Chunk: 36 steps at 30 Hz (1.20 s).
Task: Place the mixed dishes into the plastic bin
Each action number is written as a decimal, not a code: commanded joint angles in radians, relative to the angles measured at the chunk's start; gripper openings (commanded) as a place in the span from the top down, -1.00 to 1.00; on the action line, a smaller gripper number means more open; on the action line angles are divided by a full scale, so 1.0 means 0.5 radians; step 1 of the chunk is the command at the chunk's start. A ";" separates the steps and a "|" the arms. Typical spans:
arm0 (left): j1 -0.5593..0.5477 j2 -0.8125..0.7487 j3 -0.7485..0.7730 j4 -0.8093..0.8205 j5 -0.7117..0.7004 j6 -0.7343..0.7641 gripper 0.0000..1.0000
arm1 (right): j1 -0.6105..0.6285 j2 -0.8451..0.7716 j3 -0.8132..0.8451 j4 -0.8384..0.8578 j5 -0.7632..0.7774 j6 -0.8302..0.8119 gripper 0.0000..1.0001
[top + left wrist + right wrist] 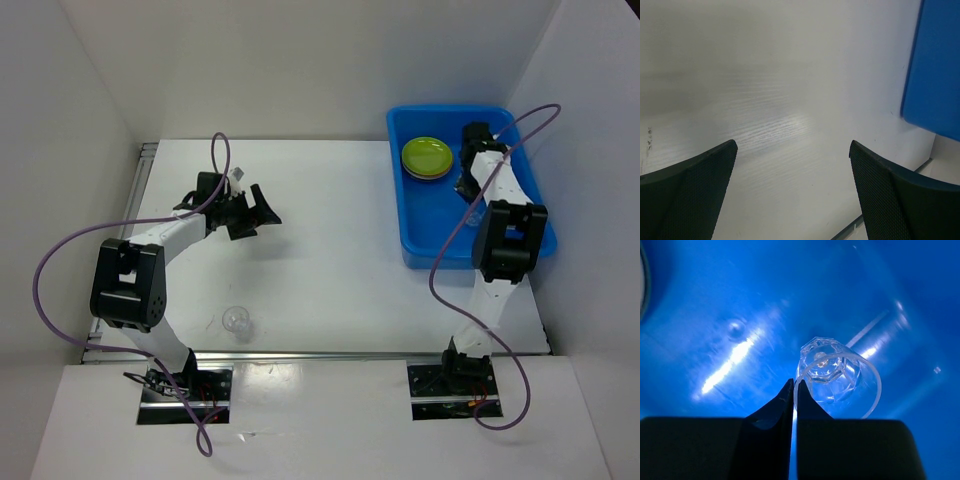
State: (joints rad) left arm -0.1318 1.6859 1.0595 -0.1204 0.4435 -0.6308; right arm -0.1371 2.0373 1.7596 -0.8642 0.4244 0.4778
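The blue plastic bin (440, 240) stands at the right of the table. A lime green plate (427, 156) lies on top of a stack in its far left corner. My right gripper (795, 386) is inside the bin (715, 300) and is shut on the rim of a clear cup (840, 377), held just above the bin floor; in the top view it sits near the middle of the bin (467, 186). A second clear cup (237, 320) stands on the table near the left arm's base. My left gripper (262, 213) is open and empty over the table's middle-left (792, 145).
The bin's corner (935, 75) shows at the right of the left wrist view. White walls enclose the table on three sides. A metal rail (300, 355) runs along the table's near edge. Purple cables loop from both arms.
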 commanded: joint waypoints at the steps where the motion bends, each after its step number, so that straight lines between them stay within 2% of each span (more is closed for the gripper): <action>1: -0.006 -0.046 -0.018 0.081 0.055 0.025 -1.00 | 0.010 0.128 0.174 0.087 -0.005 -0.023 0.98; 4: -0.006 -0.046 -0.018 0.081 0.055 0.025 -1.00 | 0.010 0.193 0.267 0.087 -0.024 -0.023 0.98; 5: -0.006 -0.028 -0.018 0.081 0.055 0.025 -1.00 | 0.010 0.211 0.309 0.087 -0.024 -0.023 0.76; 7: -0.006 -0.028 -0.018 0.081 0.055 0.025 -1.00 | 0.010 0.239 0.328 0.066 -0.024 -0.023 0.62; 8: -0.006 -0.028 -0.018 0.081 0.055 0.025 -1.00 | 0.010 0.239 0.349 0.066 -0.024 -0.023 0.43; 10: -0.006 -0.028 -0.018 0.081 0.055 0.025 -1.00 | 0.010 0.239 0.374 0.066 -0.024 -0.023 0.38; 13: -0.006 -0.028 -0.018 0.081 0.055 0.025 -1.00 | 0.010 0.141 0.466 0.008 -0.005 -0.023 0.23; 17: -0.006 -0.009 -0.018 0.081 0.055 0.025 -1.00 | 0.154 -0.067 0.631 -0.124 0.295 -0.066 0.02; 20: -0.006 0.009 -0.018 0.081 0.055 0.025 -1.00 | 0.249 -0.273 0.668 -0.161 0.229 -0.093 -0.13; 23: -0.006 0.009 -0.018 0.081 0.003 0.025 -1.00 | 0.439 -0.503 0.547 -0.192 -0.004 -0.167 -0.15; 24: -0.006 0.009 0.001 0.051 -0.085 0.025 -1.00 | 0.616 -0.567 0.473 -0.153 -0.206 -0.188 -0.15; 27: -0.006 -0.061 0.041 -0.041 -0.319 0.080 -1.00 | 0.969 -0.837 0.142 0.059 -0.559 -0.186 -0.29; 28: -0.006 -0.083 0.083 -0.121 -0.514 0.080 -1.00 | 1.211 -0.871 0.086 0.090 -0.615 -0.143 -0.29; 30: 0.045 -0.165 0.126 -0.207 -0.714 0.148 -1.00 | 1.433 -0.890 -0.024 0.133 -0.762 -0.042 -0.29; 31: 0.067 -0.202 0.127 -0.289 -0.928 0.172 -1.00 | 1.625 -0.869 -0.058 0.160 -0.818 -0.002 -0.29; 36: 0.331 -0.533 0.145 -0.477 -1.203 0.157 -0.91 | 2.053 -0.734 -0.371 0.384 -0.977 0.112 -0.26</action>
State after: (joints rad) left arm -0.0322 1.5440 1.0763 -0.2970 0.0093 -0.5747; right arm 0.8371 1.6135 1.6444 -0.7319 0.0208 0.4828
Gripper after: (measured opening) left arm 0.961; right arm 0.637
